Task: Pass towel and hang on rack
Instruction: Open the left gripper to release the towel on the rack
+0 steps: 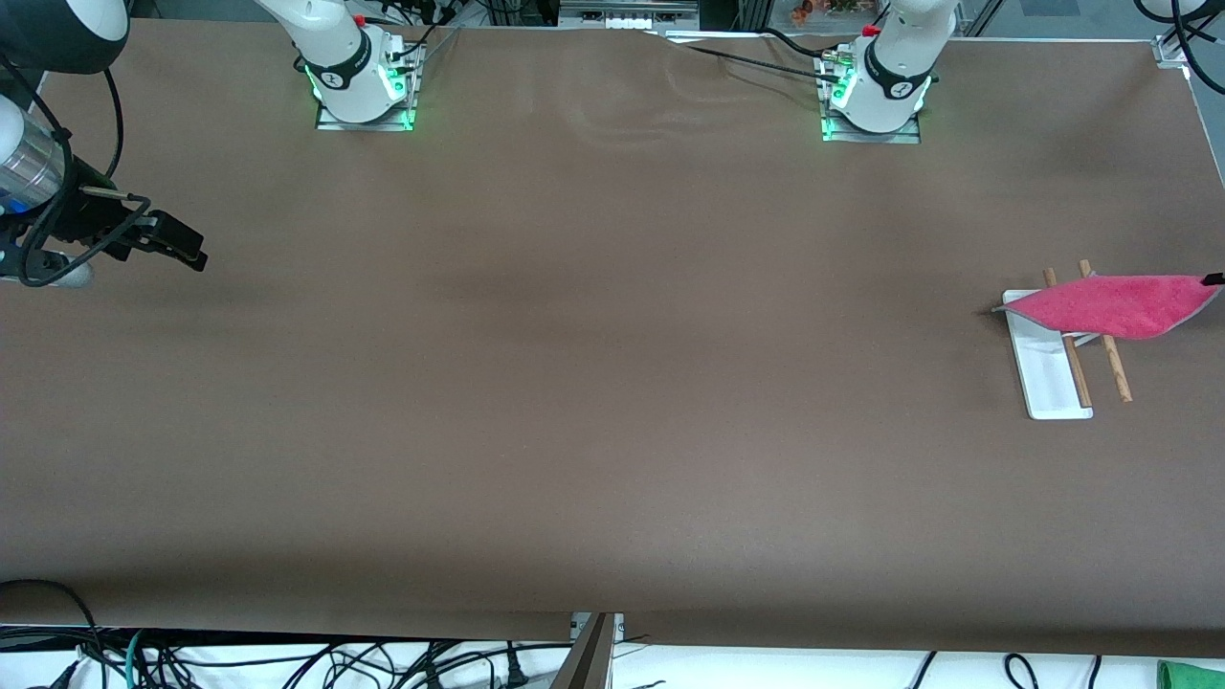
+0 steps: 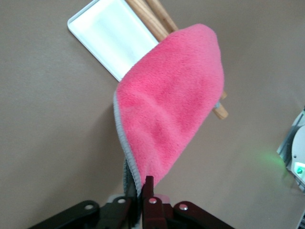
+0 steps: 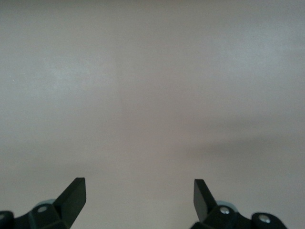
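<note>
While the left gripper (image 2: pixel 144 191) pinches one corner of the towel (image 2: pixel 171 126) between its nearly closed fingers, the pink cloth lies draped over the two wooden rods (image 1: pixel 1110 359) of the rack (image 1: pixel 1048 368), at the left arm's end of the table (image 1: pixel 593 383). The right gripper (image 3: pixel 139 192) waits with its fingers wide apart and empty, over the bare table at the right arm's end.

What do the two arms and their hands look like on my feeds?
The right arm is white and black; the left arm is mostly out of view. The right hand is black with loose black cables and a silver wrist; its fingers are black wedges. The left hand shows black and dark-red fingers.
</note>
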Available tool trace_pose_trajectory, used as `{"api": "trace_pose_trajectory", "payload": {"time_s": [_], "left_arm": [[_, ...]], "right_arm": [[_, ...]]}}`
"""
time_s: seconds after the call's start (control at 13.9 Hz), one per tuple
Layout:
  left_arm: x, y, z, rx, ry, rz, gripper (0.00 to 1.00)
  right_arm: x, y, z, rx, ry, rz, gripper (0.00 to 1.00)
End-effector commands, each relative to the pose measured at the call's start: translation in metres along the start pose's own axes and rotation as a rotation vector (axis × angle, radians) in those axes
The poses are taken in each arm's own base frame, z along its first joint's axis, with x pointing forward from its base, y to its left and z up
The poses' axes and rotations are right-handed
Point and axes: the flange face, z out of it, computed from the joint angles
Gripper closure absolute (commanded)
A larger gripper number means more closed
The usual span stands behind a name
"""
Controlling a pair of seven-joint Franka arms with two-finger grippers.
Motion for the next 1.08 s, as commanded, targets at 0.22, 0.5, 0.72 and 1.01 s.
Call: {"api": "trace_pose_trajectory", "payload": {"time_s": [0.22, 0.5, 0.72, 1.01], "left_arm": [[0.009, 0.006, -0.025, 0.048, 0.019, -0.037, 0.00], [0.060, 0.044, -0.077, 0.138, -0.031, -0.026, 0.00], [0.100, 0.080, -0.113, 0.205, -0.073, -0.022, 0.00], [0.168, 0.135, -0.135, 0.232, -0.125, -0.061, 0.00]], "right_arm": [[0.001, 0.003, -0.003, 0.015, 0.006, -0.009, 0.00], [0.001, 0.003, -0.003, 0.015, 0.006, -0.009, 0.00], [0.001, 0.003, -0.003, 0.015, 0.006, -0.009, 0.00], [0.001, 0.004, -0.003, 0.015, 0.006, -0.007, 0.00]]}}
